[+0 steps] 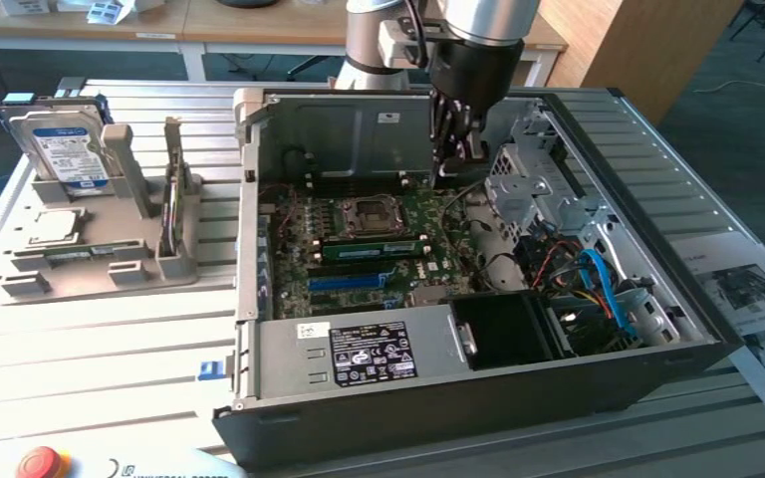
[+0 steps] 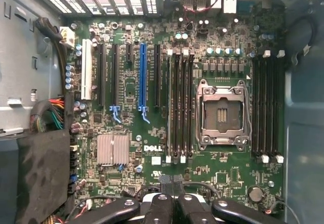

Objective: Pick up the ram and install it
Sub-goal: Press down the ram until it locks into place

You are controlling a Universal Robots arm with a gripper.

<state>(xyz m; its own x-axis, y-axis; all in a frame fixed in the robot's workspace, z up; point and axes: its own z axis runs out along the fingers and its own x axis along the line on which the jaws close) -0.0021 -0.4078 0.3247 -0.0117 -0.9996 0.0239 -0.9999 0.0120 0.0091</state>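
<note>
Your jaws are pressed together with nothing visible between them. They hang inside the open computer case (image 1: 489,398), above the motherboard (image 2: 223,178) and near the bare CPU socket (image 2: 221,113) with its square metal frame.

Just beside that socket run the long black memory slots (image 2: 180,107), ribbed plastic with white end clips. In the exterior view a green stick (image 1: 370,249) stands in that bank. I cannot tell whether it is fully seated.

The ram (image 1: 84,251), as I judge it, is the thin green board with a pale label. It stands on its long edge in the grey moulded fixture (image 1: 91,279) on the slatted metal counter (image 1: 91,339), at the exterior view's left and well apart from your jaws.

Watch these risks:
- Shut jaws cannot take a thin stick, and coming down on it closed would press or chip the board.
- The ram is rigid but brittle, so a skewed grip could tilt it and jam it against the slot clips.
- The loose blue cable (image 1: 596,279) at the exterior view's right is soft and could snag on the arm.
- The case walls are sharp sheet steel and sit close to the wrist.
</note>
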